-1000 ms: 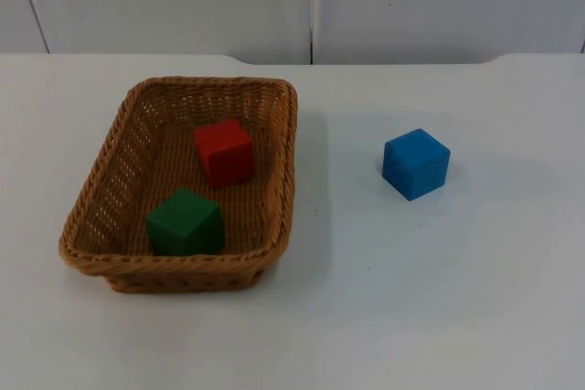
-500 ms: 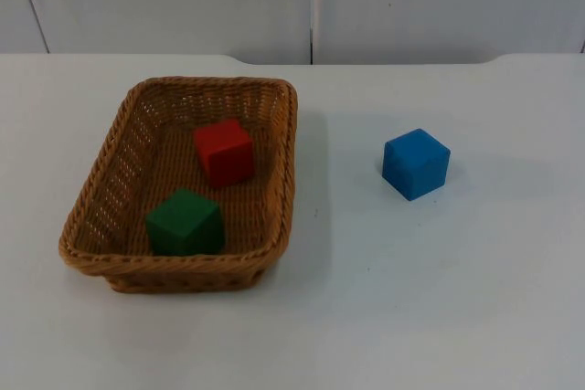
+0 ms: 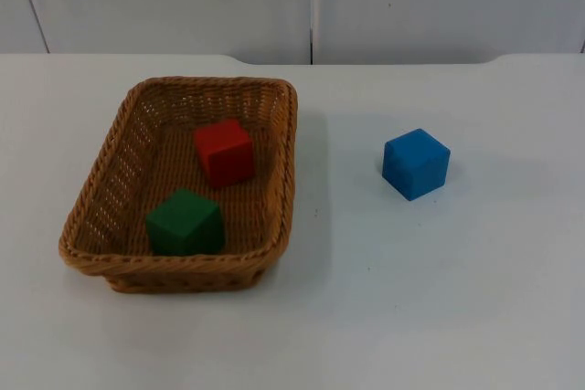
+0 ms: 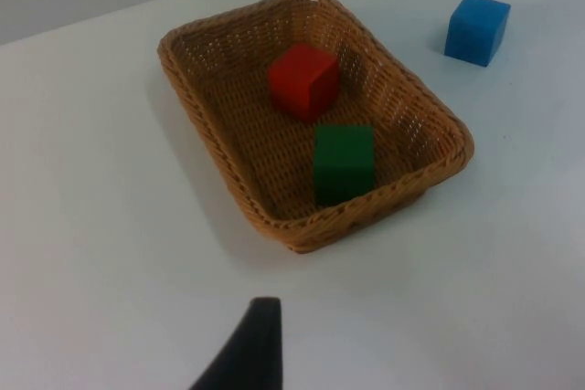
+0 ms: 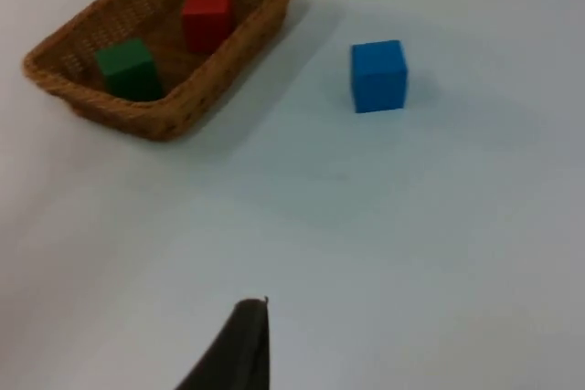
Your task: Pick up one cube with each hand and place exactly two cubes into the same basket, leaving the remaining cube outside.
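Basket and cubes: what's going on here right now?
Nothing is being handled at the moment. The wicker basket holds the red cube and the green cube, lying apart from each other. The blue cube sits outside on the white table, to the basket's right in the top view. The left arm waits while the right arm moves, both pulled back from the objects, each with a black fingertip above bare table. By the layout, the sorting looks done.

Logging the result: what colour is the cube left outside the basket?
Blue. The cube sits on the table beside the basket, clearest in the top view.
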Robot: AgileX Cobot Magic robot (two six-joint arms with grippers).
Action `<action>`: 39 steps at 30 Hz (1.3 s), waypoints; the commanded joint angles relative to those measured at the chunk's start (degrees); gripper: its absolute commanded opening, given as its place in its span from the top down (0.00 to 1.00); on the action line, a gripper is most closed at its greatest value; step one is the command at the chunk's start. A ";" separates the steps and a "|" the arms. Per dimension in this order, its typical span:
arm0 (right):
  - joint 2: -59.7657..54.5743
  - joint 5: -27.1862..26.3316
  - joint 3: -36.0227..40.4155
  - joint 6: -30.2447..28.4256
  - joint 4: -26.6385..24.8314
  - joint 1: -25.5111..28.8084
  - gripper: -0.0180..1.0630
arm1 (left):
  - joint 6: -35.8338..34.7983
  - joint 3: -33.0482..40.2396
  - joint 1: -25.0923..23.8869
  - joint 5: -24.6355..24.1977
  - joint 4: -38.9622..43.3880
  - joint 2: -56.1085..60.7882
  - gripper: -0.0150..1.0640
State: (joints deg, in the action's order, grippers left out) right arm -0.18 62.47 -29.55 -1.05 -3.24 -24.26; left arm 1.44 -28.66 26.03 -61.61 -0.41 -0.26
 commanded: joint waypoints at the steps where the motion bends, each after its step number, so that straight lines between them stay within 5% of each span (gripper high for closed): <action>1: 0.18 -0.72 0.11 0.16 -0.07 2.51 0.01 | -0.24 0.28 -0.16 0.03 -0.34 0.26 0.01; 19: 0.18 -0.72 0.11 0.16 -0.07 19.30 0.01 | -0.21 0.28 -0.16 0.03 -0.23 0.26 0.01; 39: 0.18 -0.72 0.11 0.16 -0.24 20.63 0.01 | -0.21 0.28 -0.16 0.03 -0.23 0.26 0.01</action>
State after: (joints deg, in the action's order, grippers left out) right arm -0.18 62.37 -29.55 -0.94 -3.38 -4.05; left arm 1.44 -28.66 26.03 -61.61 -0.41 -0.26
